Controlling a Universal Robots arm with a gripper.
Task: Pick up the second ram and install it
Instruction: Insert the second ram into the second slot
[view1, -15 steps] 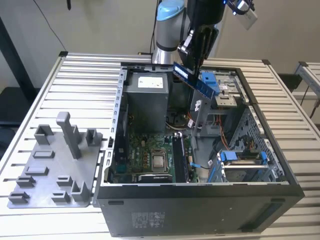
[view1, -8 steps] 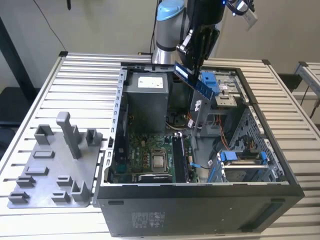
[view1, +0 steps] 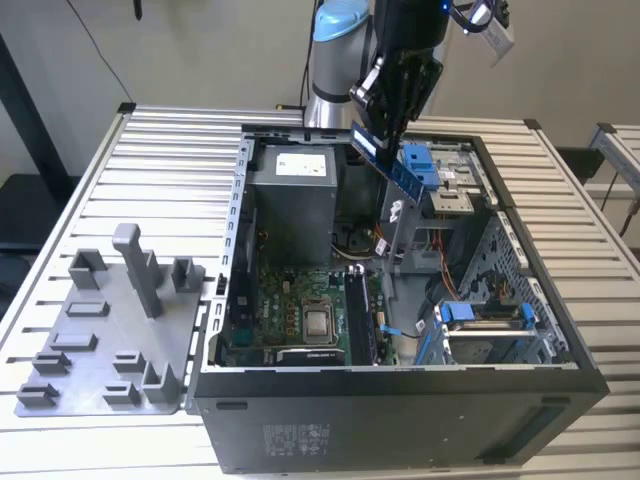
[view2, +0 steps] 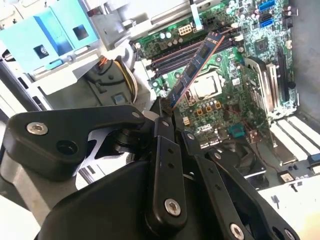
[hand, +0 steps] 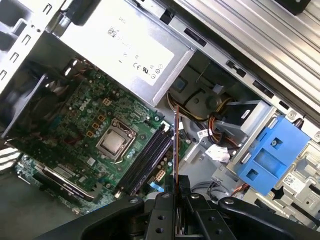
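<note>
- One stick, the ram (view1: 395, 165), is clamped near its middle in my gripper (view1: 378, 118), fingers narrowed onto it. It hangs tilted over the open case (view1: 400, 400), at about 1 o'clock of the motherboard (view1: 290, 300) in the exterior view.
- Slots (hand: 147, 160) lie toward 6 o'clock from the ram in the exterior view, well apart from it.
- Risk: I grip it only near the middle. Any bump on either free end could swivel the ram between my pads and bring it down skewed.
- Risk: the blue bracket (view1: 422, 165) sits just beside the ram's low end, with cables (hand: 220, 120) near. Either could snag it on the way down.
- Risk: if the edge comes down off the slot line, pressing could flex the stick or the board.
- Slot latches: cannot tell if they are open. Shut ones would block seating.
</note>
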